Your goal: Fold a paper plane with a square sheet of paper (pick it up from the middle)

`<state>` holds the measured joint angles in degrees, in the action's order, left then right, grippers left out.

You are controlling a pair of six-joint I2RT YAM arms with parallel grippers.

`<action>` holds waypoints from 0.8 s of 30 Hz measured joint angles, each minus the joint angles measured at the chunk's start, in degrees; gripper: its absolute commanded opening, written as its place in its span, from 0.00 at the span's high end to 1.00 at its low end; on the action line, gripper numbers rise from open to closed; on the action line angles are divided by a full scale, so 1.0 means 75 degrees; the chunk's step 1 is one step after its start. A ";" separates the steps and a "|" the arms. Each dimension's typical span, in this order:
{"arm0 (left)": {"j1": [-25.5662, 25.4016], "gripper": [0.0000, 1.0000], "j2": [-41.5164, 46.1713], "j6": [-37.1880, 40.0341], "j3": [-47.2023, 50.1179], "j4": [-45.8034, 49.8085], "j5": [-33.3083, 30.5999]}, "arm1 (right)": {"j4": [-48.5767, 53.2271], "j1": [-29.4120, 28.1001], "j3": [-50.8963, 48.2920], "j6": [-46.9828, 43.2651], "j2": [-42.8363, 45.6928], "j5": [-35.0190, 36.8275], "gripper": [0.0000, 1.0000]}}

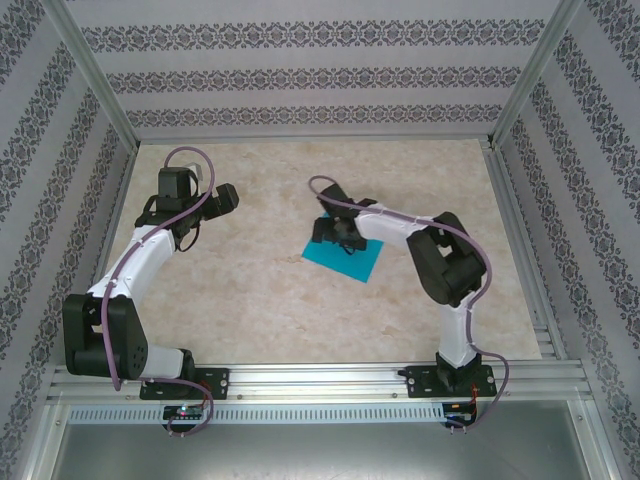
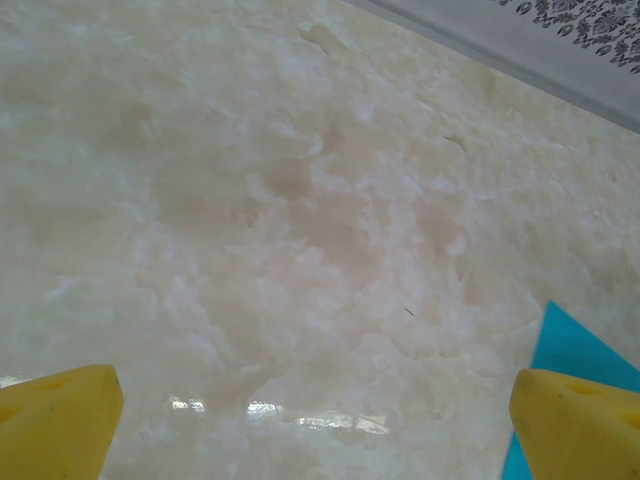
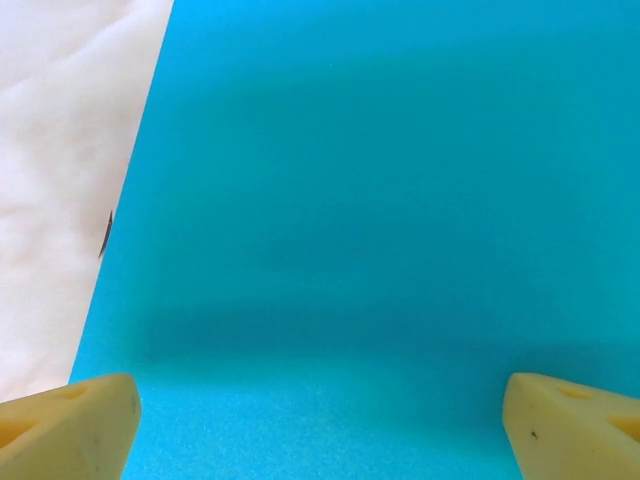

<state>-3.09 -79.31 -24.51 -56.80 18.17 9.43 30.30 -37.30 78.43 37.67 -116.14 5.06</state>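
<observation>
1. Nearest edge. A grey metal tray (image 1: 320,450) and an aluminium rail (image 1: 320,375) are set along the front of the counter (image 1: 260,300). Both arm bases are bolted to the rail, well apart.

2. Left arm (image 1: 130,265), white and black, with a purple cable (image 1: 187,149) looped over it. It is raised over the left half of the counter. The left jaws are held wide apart and nothing is gripped. In the left wrist view a yellow fingertip (image 2: 55,420) is seen at each lower corner, with bare marbled counter (image 2: 300,200) between them.

3. Right arm (image 1: 445,265), bent inward toward the middle of the counter. The right jaws are spread wide and are poised directly over the square sheet of paper (image 1: 350,258), with nothing clamped. In the right wrist view the yellow fingertips (image 3: 65,425) are placed at the two lower corners, with teal surface between them. Whether the tips touch the paper cannot be told.

4. Square sheet of paper, teal-blue. It is laid flat and unfolded on the counter, a little right of centre, turned at a slant to the counter's edges. In the right wrist view the sheet (image 3: 380,200) is bordered on its left by pale counter (image 3: 50,150), and a small dark mark (image 3: 105,232) is noted at that edge. In the left wrist view one corner of the sheet (image 2: 575,345) is caught beside the right-hand fingertip.

5. Farthest. The counter is enclosed on three sides by patterned wall panels (image 1: 300,70) in dark floral bands.
</observation>
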 measured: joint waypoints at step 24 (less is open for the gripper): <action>0.0000 0.00 -0.0003 -0.0323 -0.0125 0.0493 -0.0396 | 0.0539 -0.1116 0.1993 0.0347 -0.1110 -0.1011 0.31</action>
<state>-3.09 -79.33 -26.94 -57.74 21.87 6.46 34.35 -45.67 93.38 40.27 -124.46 -2.52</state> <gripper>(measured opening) 0.999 0.688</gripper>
